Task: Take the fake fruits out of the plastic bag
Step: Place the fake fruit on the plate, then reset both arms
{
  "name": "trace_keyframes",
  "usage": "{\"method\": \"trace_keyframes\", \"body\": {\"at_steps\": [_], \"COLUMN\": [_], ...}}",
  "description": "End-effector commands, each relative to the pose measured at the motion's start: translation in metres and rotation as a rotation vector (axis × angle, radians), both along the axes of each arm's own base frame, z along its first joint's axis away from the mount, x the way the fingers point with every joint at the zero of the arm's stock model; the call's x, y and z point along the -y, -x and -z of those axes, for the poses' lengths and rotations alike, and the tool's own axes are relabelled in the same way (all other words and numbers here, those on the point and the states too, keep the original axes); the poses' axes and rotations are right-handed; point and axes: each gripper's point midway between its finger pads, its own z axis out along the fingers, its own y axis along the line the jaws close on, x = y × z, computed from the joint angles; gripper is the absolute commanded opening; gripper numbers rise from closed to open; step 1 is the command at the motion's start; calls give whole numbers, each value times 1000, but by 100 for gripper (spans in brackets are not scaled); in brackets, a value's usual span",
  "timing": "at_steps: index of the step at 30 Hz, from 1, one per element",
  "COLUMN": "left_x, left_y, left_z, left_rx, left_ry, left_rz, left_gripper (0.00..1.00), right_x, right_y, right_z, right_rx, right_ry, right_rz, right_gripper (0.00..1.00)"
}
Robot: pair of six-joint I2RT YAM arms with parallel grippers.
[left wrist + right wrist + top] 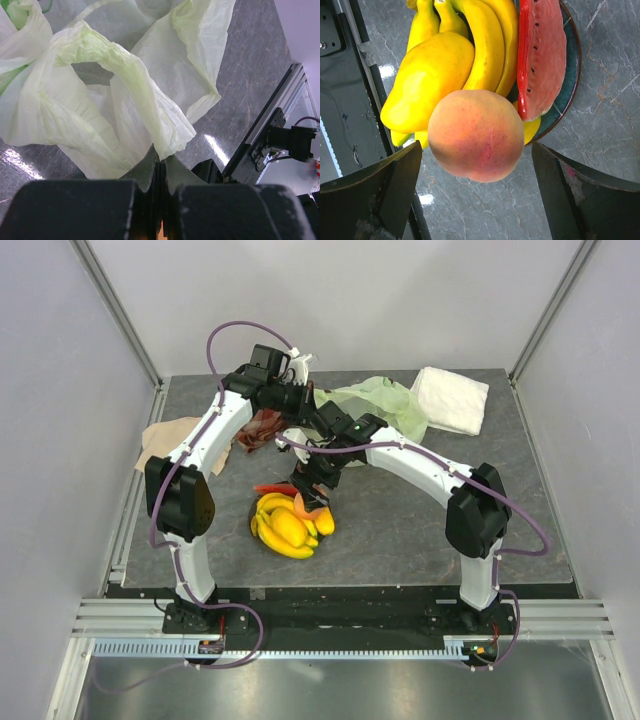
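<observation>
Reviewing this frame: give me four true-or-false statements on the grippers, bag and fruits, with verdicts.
1. The left gripper is shut on the plastic bag. True.
2. The right gripper is clamped on the peach. False: its jaws stand wide open, clear of the peach on both sides.
3. The watermelon slice lies on the plate. True.
4. The bananas are inside the bag. False: they lie on the plate beside the watermelon slice.

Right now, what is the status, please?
Left gripper: jaws shut on plastic bag. Right gripper: jaws open over peach. Fake fruits piled on plate.
</observation>
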Motion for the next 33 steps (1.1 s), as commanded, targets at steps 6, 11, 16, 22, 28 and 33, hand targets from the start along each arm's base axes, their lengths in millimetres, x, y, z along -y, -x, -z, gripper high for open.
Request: {"method": "trace_keyframes", "body": {"at_steps": [6, 11, 16, 22, 28, 33], "left_x": [4, 3, 2, 6, -1, -16], "left_y": [-4, -4, -8, -22, -40, -44], "left_z": [-19, -21, -30, -45, -60, -88], "left_rx": [67, 77, 105, 155, 251, 347], "left_ry": [29, 24, 16, 27, -15, -47], "left_rz": [33, 27, 21, 16, -25, -65], "left_gripper": [2, 2, 3, 2, 15, 65], "right_x": [-12, -9, 25, 90, 174, 209], "right_y": [-9, -15, -41, -112, -173, -183], "right_z": [-40, -74, -131, -179, -197, -196], "right_rx": [47, 108, 244, 462, 648, 717], "right_ry": [-67, -82, -149, -174, -96, -37], "right_rz": [5, 24, 132, 471, 928, 1090], "right_gripper": [98, 98, 98, 98, 98, 98]}}
